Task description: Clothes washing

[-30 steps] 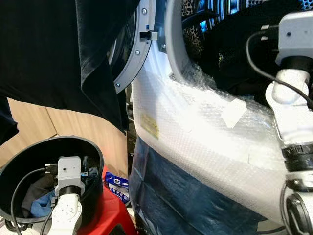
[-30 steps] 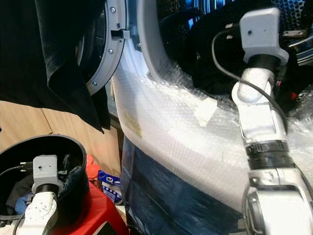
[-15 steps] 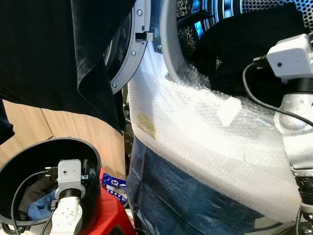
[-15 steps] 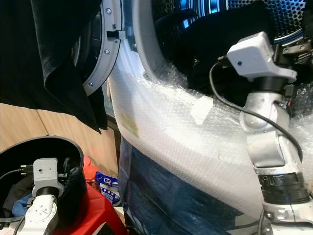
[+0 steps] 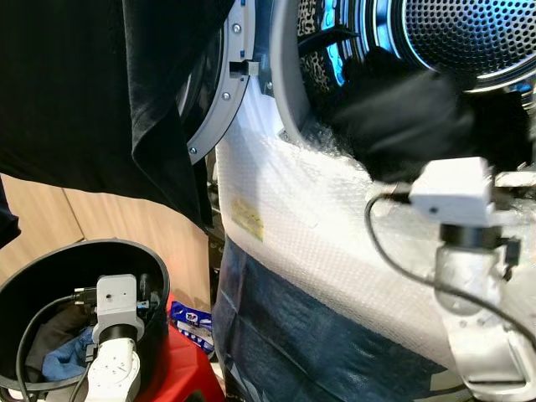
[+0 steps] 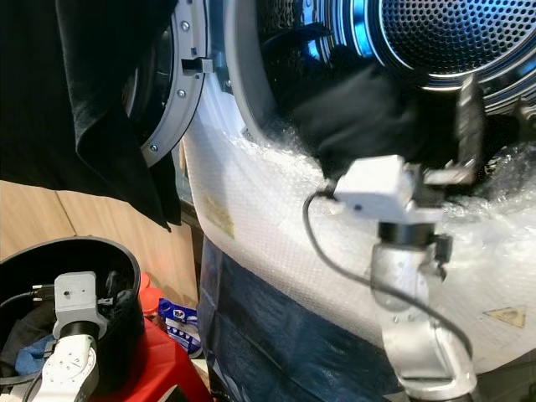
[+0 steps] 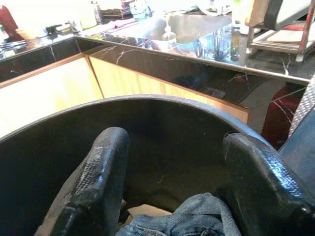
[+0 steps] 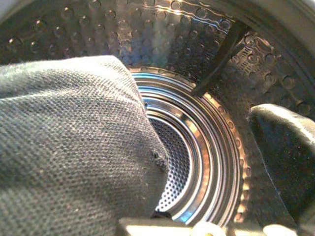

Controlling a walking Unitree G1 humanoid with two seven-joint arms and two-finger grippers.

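We draw right arm back, dark garment [image 6: 360, 113] at drum [image 6: 452, 38] mouth, right gripper [image 8: 206, 137] spread around it. Left gripper [image 7: 172, 187] spread over bucket [image 5: 50, 260]; jeans [image 7: 187, 216] remain.

One washing machine [image 5: 335, 209] stands on the right, wrapped in bubble wrap, with one open door [image 5: 219, 92] and one steel drum [image 6: 435, 38]. One black bucket [image 5: 50, 260] sits near left. Two robot arms show. Two dark garments: one hanging [image 5: 92, 92], one at the drum mouth [image 6: 352, 113].

Bright glare on bubble wrap [image 5: 335, 209], motion-blurred garment [image 5: 402, 117]
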